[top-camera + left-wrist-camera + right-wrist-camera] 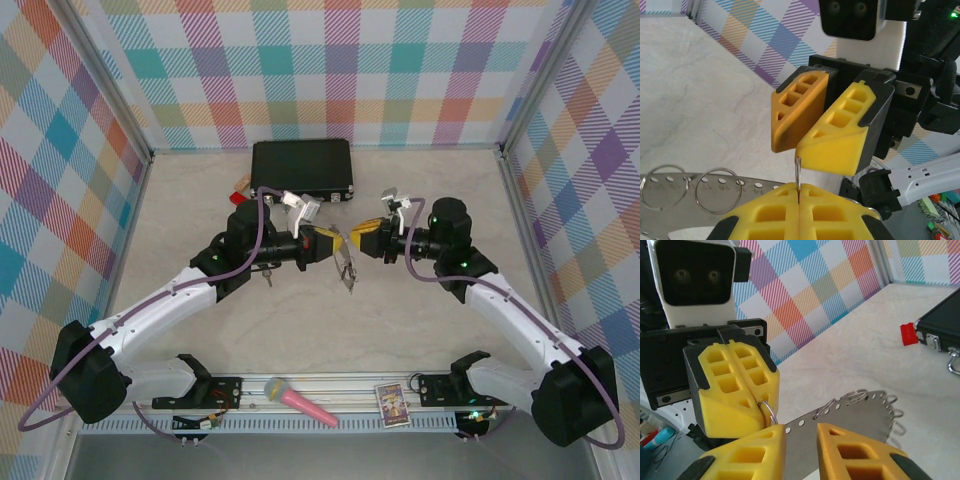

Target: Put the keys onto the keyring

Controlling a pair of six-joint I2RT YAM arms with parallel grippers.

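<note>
The keyring [346, 268] is a flat grey metal plate with holes and small wire loops along its rim [875, 410], hanging over the table's middle. My left gripper [333, 245] is shut on one thin loop [798, 170] at the plate's end; its yellow fingers [735, 385] face the right wrist camera. My right gripper [800, 437] stands right against it with a narrow gap between its fingers, the plate lying below that gap and the pinched loop touching its yellow fingertip [771, 432]. A tiny dark thing, perhaps one of the keys [268, 274], lies by the left forearm.
A shut black case [302, 167] stands at the back, with a small red and tan item [240, 185] at its left end. On the front rail lie a pink microphone [300, 402] and a small card [393, 405]. Checked walls close in three sides.
</note>
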